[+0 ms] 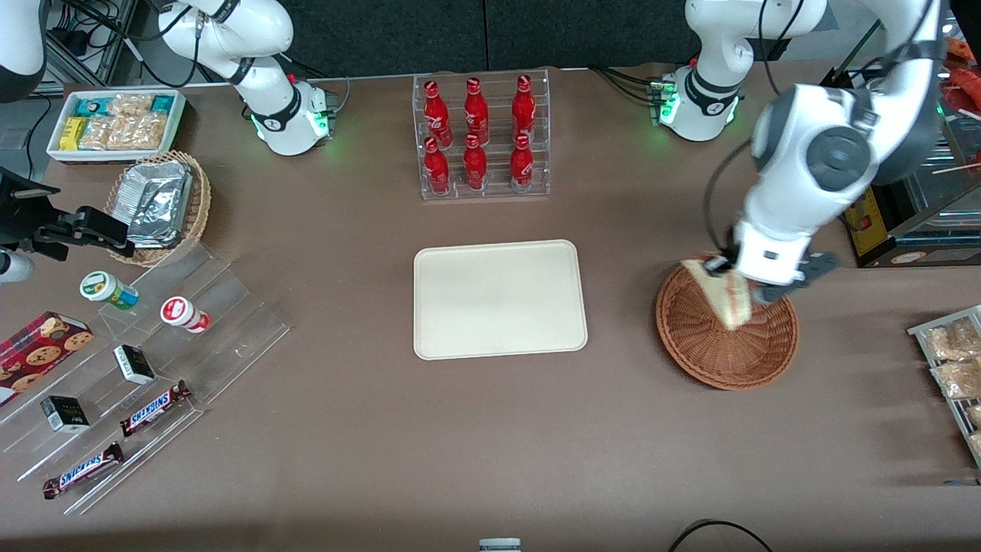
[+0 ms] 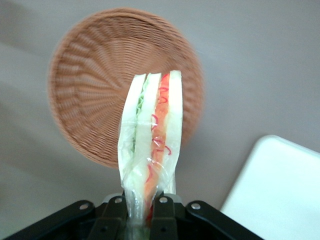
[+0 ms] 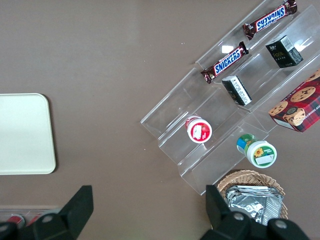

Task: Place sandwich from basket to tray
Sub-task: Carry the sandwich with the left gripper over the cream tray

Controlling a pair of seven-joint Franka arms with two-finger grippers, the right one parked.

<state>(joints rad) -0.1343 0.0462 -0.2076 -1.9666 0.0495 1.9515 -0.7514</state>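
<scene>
Six red bottles (image 1: 478, 136) stand in two rows of three inside a clear plastic rack (image 1: 483, 188) at the worktop (image 1: 383, 429) edge farthest from the front camera, between the two arm bases; nearer that camera than the rack lies one tray (image 1: 500, 299), flat, cream-white, rectangular with rounded corners and a low rim, nothing on it. Toward the working arm's end sits one basket (image 1: 726, 349), round, shallow, reddish-brown woven wicker; bare brown worktop separates it from the tray. One sandwich (image 1: 726, 295), a triangular wedge of pale bread in clear film with red-orange and pale green layers on its cut side, is lifted above the basket; the claw (image 2: 145, 210) is closed on one end of the wedge, its black fingers (image 2: 162, 212) pinching the wrapped bread on both sides. Toward the parked arm's end a clear stepped stand (image 1: 191, 337) holds two Snickers bars (image 1: 153, 409), two small dark boxes (image 1: 133, 363) and two round tubs (image 1: 184, 313); a red cookie box (image 1: 38, 349) lies beside it; one lighter tan wicker basket (image 1: 195, 207) holds silver foil packets (image 1: 157, 201); one white bin (image 1: 115, 123) of snack packets sits at that corner; bagged snacks (image 1: 950, 356) lie at the working arm's edge.
</scene>
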